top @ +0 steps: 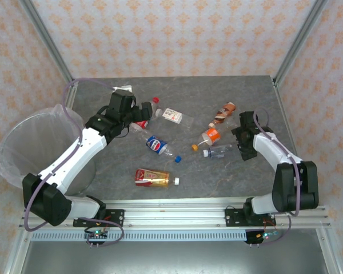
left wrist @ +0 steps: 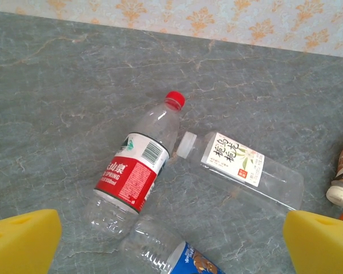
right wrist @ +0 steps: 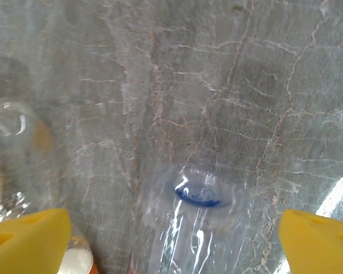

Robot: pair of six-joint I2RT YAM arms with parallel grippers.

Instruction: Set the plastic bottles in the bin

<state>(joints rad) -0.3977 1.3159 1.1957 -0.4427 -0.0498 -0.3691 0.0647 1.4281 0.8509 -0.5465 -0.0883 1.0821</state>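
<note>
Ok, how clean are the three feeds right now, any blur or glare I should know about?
Top external: sharp, evenly lit, only soft shadows on the table. Left wrist: crisp, the print on the red-label bottle is readable. Right wrist: too close, the clear bottle is smeared out of focus, with white glare streaks on it; the table behind it is sharper.

all lie on their sides on the tabletop (top: 188, 91); the red-label bottle (left wrist: 131, 171) and white-label bottle (left wrist: 240, 165) have their caps nearly touching; the blue-label bottle (top: 159, 145) is just beside them; the red-and-gold bottle (top: 151, 178) lies nearest; the brown bottle (top: 224, 112), orange bottle (top: 210, 136) and clear bottle (top: 220, 150) cluster at the right; the round bin (top: 23, 142), lined with a clear bag, stands upright at far left
</note>
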